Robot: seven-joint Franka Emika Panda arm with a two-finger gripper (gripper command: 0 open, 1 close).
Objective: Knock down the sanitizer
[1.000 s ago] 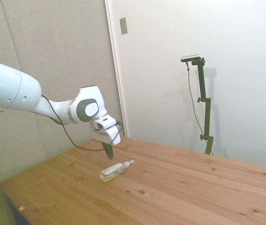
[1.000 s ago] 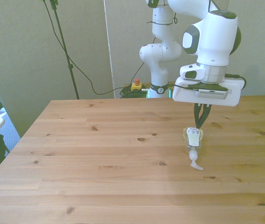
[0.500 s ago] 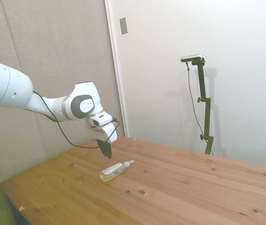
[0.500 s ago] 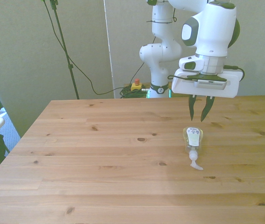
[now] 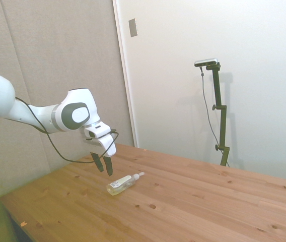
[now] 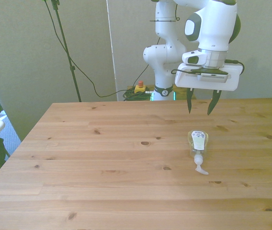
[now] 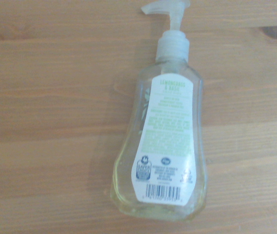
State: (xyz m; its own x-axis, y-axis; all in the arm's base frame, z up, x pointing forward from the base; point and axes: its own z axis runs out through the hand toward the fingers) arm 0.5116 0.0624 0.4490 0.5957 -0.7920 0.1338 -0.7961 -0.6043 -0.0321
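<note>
Sanitizer, a slim clear plastic bottle of pale yellowish liquid (image 5: 122, 184) (image 6: 198, 145) (image 7: 163, 141), is lying flat on the wooden table (image 5: 193, 201) (image 6: 102, 167), label up. I'm seeing my two-finger gripper (image 5: 102, 165) (image 6: 201, 102) hovering above, fingers spread apart, gripping nothing.

Robotics lab or test room. White arm (image 6: 208, 28) mounted behind bare wooden table (image 6: 102, 191), red emergency-stop button (image 6: 139, 86) and loose cables (image 6: 85, 76) beside arm's base, padded grey wall panels (image 5: 57, 55), plain white walls, no furnishings.
</note>
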